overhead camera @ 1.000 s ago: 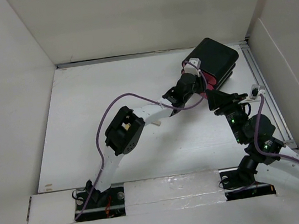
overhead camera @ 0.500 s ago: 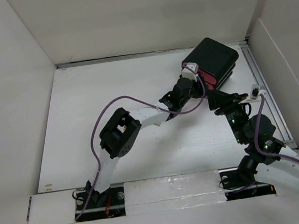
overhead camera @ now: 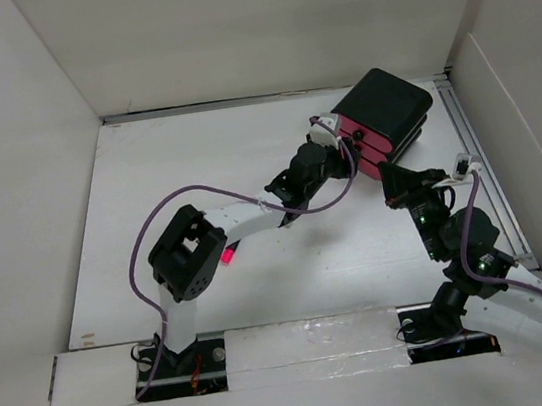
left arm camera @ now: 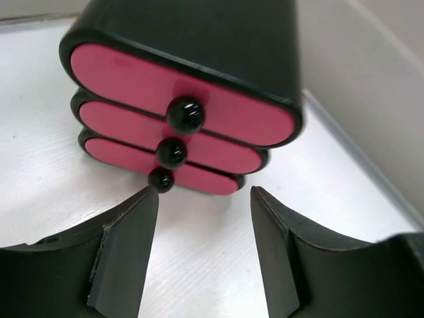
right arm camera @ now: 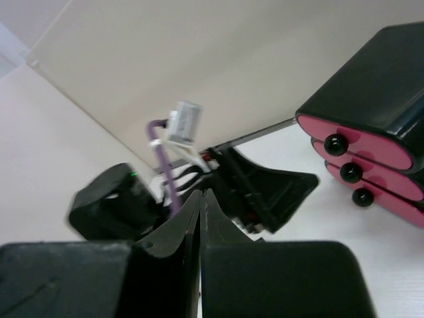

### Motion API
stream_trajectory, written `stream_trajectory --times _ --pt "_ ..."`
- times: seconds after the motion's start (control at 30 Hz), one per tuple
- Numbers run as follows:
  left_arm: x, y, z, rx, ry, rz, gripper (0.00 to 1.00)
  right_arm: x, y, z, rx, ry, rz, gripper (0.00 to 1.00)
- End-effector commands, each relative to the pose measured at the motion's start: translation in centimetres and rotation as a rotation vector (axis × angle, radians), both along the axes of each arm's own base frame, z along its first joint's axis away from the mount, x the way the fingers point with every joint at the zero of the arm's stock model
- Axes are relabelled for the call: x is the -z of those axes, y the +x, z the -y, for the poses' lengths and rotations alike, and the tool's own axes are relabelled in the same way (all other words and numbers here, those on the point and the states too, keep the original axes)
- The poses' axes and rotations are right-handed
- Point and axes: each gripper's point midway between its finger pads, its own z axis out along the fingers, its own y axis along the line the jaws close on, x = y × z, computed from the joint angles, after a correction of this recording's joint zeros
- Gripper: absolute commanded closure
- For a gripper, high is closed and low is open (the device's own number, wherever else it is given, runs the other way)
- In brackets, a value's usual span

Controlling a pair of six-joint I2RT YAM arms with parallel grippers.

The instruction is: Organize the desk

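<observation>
— So, from above, where is the left gripper (overhead camera: 330, 136)?
— Out over the far right part of the desk (overhead camera: 176, 176), with its tips just short of the black box (overhead camera: 386, 109) and its three pink drawers (overhead camera: 361, 140). Nothing lies between the tips and the drawer fronts. The right gripper (overhead camera: 396, 181) sits near the box's front corner, to the right of the left one and apart from both. A purple cable (overhead camera: 158, 224) loops off the left arm over bare white tabletop.
— And the room?
— Upright white wall panels (overhead camera: 256, 23) stand on three sides. A metal rail (overhead camera: 471, 139) runs along the desk edge beyond the right gripper.
— Left wrist camera?
— Jaws spread wide, holding nothing. The box stands straight ahead between them, its drawers stacked and pushed in, each with a round black knob (left arm camera: 185, 114). The lowest knob shows just above one fingertip; I cannot tell if they touch. White desk lies beneath, with a wall right of the box.
— Right wrist camera?
— Its fingers are pressed together with only a thin seam and nothing gripped. The box stands ahead to the right. The left gripper's spread fingers are ahead at centre, facing the drawers, with pale wall behind.
</observation>
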Motion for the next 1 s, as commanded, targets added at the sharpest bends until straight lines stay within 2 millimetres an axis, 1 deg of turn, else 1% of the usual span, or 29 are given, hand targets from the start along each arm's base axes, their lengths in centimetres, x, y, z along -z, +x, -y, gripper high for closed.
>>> stream_trajectory --times 0.0,0.03,0.07,0.1,0.13,0.17,0.2,0.23,0.27,0.3,0.33,0.37,0.4,0.43,0.47,0.5,0.53,0.57,0.6,0.63,0.67,0.77,0.87,0.9,0.97 --pt "3.2 2.0 0.4 0.026 0.105 -0.006 0.47 -1.8 0.0 0.1 -0.002 0.033 0.038 1.0" --pt "2.6 2.4 1.1 0.038 0.106 0.011 0.47 -1.7 0.0 0.0 -0.003 0.026 0.032 1.0" --pt "3.2 2.5 1.4 0.046 0.126 0.012 0.48 -1.7 0.1 -0.1 -0.003 0.024 0.03 1.0" --pt "4.5 2.7 1.7 0.056 0.157 0.0 0.47 -1.7 0.1 -0.1 -0.003 0.023 0.029 1.0" --pt "4.7 2.8 1.9 0.064 0.168 0.005 0.47 -1.7 0.0 0.0 -0.003 0.022 0.029 1.0" --pt "4.1 3.2 2.3 0.064 0.162 0.014 0.46 -1.6 0.0 0.1 0.0 0.026 0.028 0.95" --pt "4.9 3.4 2.4 0.061 0.181 0.003 0.43 -1.8 -0.2 0.2 0.0 0.037 0.034 0.91" --pt "5.2 3.6 2.4 0.054 0.192 0.003 0.42 -1.7 -0.2 0.3 0.0 0.039 0.036 0.86" --pt "5.4 4.0 2.8 0.05 0.201 0.0 0.41 -1.8 -0.3 0.4 0.0 0.043 0.042 0.76" --pt "5.4 4.7 2.5 0.037 0.203 0.001 0.4 -1.9 -0.3 0.4 0.001 0.046 0.046 0.71" --pt "5.8 4.8 2.7 0.041 0.208 -0.002 0.38 -1.9 -0.4 0.4 -0.001 0.045 0.047 0.67" --pt "4.7 5.7 2.9 0.03 0.192 0.011 0.38 -2.0 -0.4 0.4 -0.001 0.047 0.048 0.63" --pt "6.1 5.8 3.0 0.032 0.215 -0.011 0.38 -2.0 -0.4 0.4 -0.004 0.048 0.05 0.63" --pt "6.2 6.4 2.9 0.029 0.214 -0.015 0.38 -2.0 -0.4 0.4 -0.004 0.045 0.048 0.62" --pt "6.1 6.6 3.3 0.033 0.21 -0.012 0.38 -2.1 -0.5 0.4 -0.008 0.044 0.05 0.6" --pt "6.4 7.2 3.1 0.026 0.214 -0.018 0.38 -2.0 -0.5 0.4 -0.005 0.046 0.049 0.59" --pt "6.4 7.3 3.3 0.033 0.216 -0.013 0.38 -2.1 -0.5 0.5 -0.005 0.047 0.051 0.59" --pt "5.7 7.5 3.6 0.034 0.207 -0.001 0.38 -2.2 -0.6 0.5 -0.005 0.05 0.054 0.58" --pt "6.5 7.7 3.8 0.037 0.228 -0.008 0.38 -2.2 -0.6 0.5 -0.006 0.049 0.054 0.58" --pt "6.7 7.7 4.0 0.044 0.232 -0.011 0.38 -2.2 -0.6 0.5 -0.007 0.05 0.054 0.58" --pt "6.7 8.1 4.3 0.045 0.236 -0.009 0.38 -2.2 -0.7 0.6 -0.005 0.056 0.054 0.58" --pt "6.8 8.4 4.6 0.045 0.237 -0.008 0.39 -2.2 -0.7 0.6 -0.005 0.054 0.056 0.58" --pt "6.5 8.5 4.8 0.044 0.23 -0.002 0.42 -2.2 -0.6 0.6 -0.006 0.053 0.054 0.58" --pt "6.4 8.5 4.8 0.044 0.226 0.0 0.46 -2.2 -0.6 0.6 -0.007 0.051 0.055 0.58" --pt "6.3 8.5 4.9 0.043 0.222 0.003 0.52 -2.2 -0.6 0.5 -0.01 0.052 0.055 0.58"
